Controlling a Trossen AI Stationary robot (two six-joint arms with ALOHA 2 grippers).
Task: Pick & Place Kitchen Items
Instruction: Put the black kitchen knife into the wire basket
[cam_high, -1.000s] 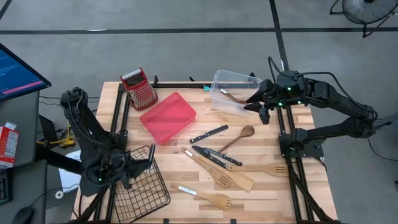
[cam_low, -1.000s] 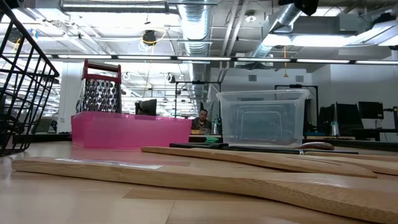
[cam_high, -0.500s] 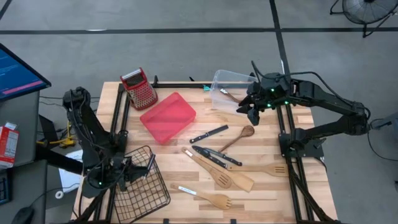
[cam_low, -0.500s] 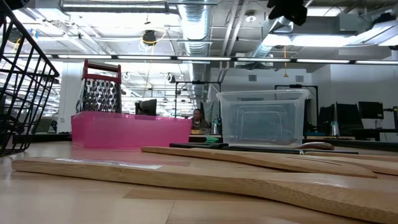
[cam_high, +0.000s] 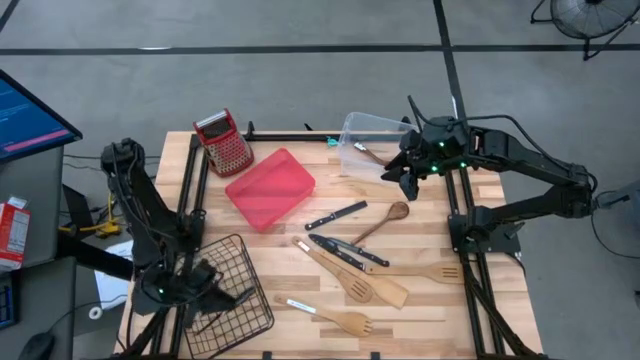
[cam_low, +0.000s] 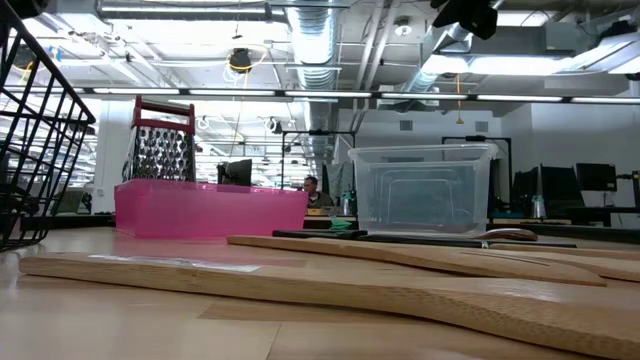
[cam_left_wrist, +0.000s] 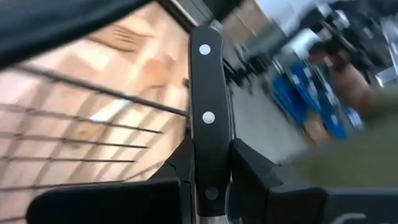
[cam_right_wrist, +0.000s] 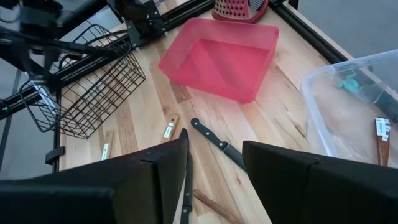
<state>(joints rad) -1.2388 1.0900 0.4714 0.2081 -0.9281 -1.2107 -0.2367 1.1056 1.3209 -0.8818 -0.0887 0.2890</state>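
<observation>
Two arms: both over the table, left at the near left corner, right at the far right.
Left gripper (cam_left_wrist: 211, 180): fingers clamped on a black-handled knife (cam_left_wrist: 208, 118), handle with steel rivets standing up between them, just over the black wire basket (cam_high: 232, 290).
Near utensils: a slotted wooden turner (cam_high: 338, 319) lay nearest, then wooden spatulas (cam_high: 362, 288) in the middle of the table.
Middle utensils: two more knives (cam_high: 345, 250) lay crossed beside a wooden spoon (cam_high: 385, 220).
Red tray (cam_high: 270, 188): left of centre, farther back.
Right gripper (cam_high: 408, 172): fingers spread apart and holding nothing, hovering at the near edge of the clear plastic bin (cam_high: 372, 130).
Bin contents: a utensil (cam_high: 362, 152) lay inside.
Box grater (cam_high: 224, 144): far left.
</observation>
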